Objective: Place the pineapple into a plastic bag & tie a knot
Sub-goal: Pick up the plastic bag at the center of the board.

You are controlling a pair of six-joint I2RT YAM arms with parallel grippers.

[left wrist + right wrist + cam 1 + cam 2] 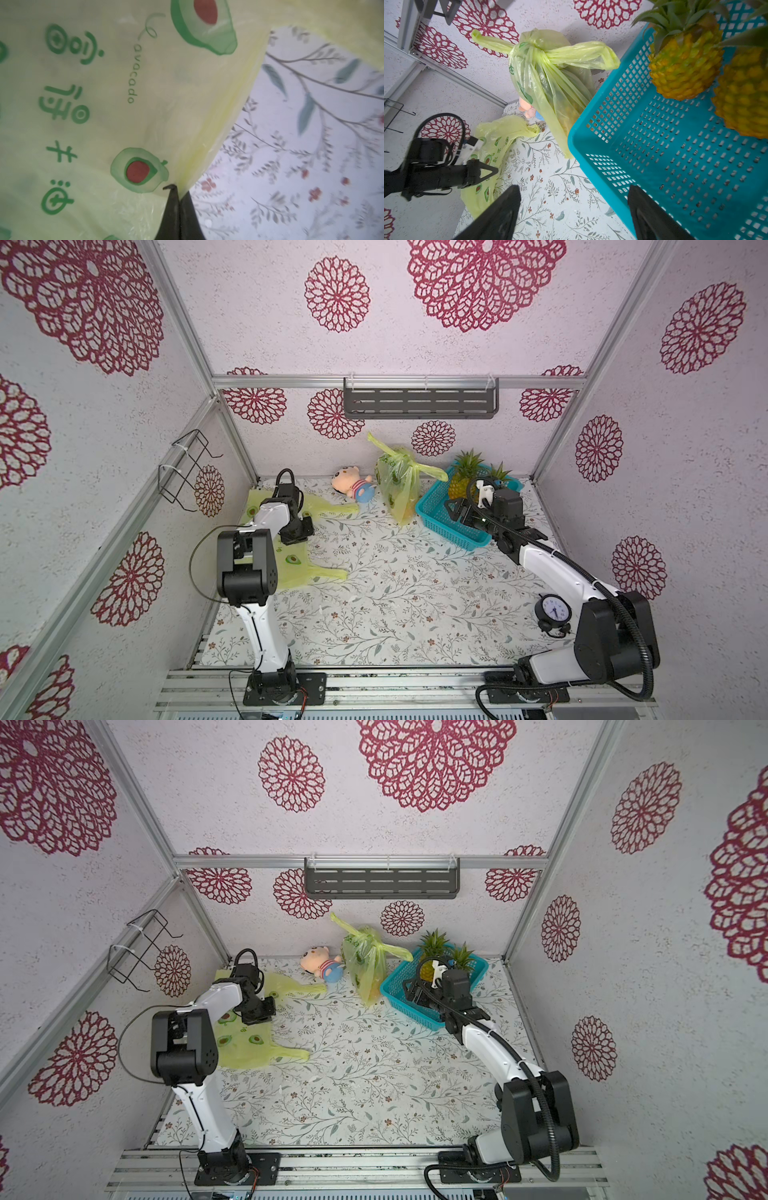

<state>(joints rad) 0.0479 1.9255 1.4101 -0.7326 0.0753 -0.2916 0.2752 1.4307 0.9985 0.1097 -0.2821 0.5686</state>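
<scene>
Since bag lies limp on surface, left gripper: clenched on bag edge, to lift it open.
Right gripper: released, straddling basket rim.
Pineapple: in basket, ungrasped.

The bag is pale yellow-green with green avocados. The basket is teal, the pineapple yellow-orange; the cloth white, floral.
</scene>
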